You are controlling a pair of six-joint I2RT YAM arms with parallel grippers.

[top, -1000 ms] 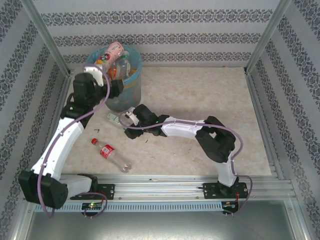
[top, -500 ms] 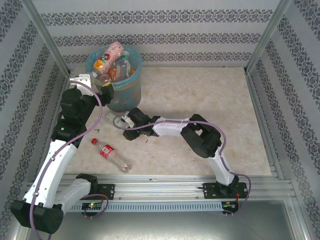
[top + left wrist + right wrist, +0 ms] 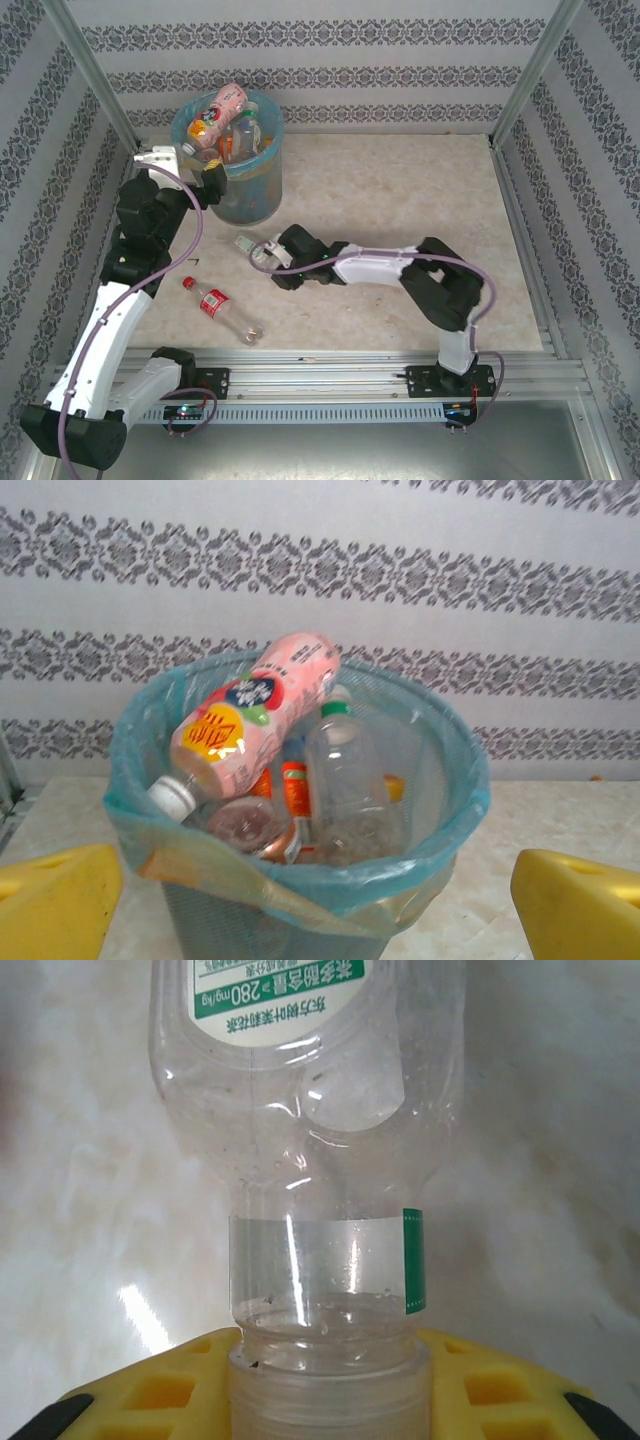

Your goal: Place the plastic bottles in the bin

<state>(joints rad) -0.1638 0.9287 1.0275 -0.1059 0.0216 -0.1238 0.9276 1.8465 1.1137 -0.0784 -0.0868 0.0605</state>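
The bin (image 3: 240,185) stands at the back left, its blue liner (image 3: 300,875) folded over the rim. Several plastic bottles fill it; a pink one (image 3: 255,705) lies on top beside a clear green-capped one (image 3: 345,780). My left gripper (image 3: 207,180) hangs open at the bin's left side, its yellow fingertips (image 3: 50,905) spread wide in front of the bin. My right gripper (image 3: 264,253) is shut on the neck of a clear bottle (image 3: 310,1110) with a green label, just in front of the bin. A red-labelled bottle (image 3: 218,308) lies on the table near the left arm.
The beige tabletop (image 3: 400,190) stretches to the right of the bin. Patterned walls and metal posts (image 3: 95,90) enclose the back and sides. A rail (image 3: 330,372) runs along the near edge by the arm bases.
My left arm has drawn back from over the bin to its left side and opened wider. My right gripper has closed on the clear bottle's neck and shifted a little to the right.
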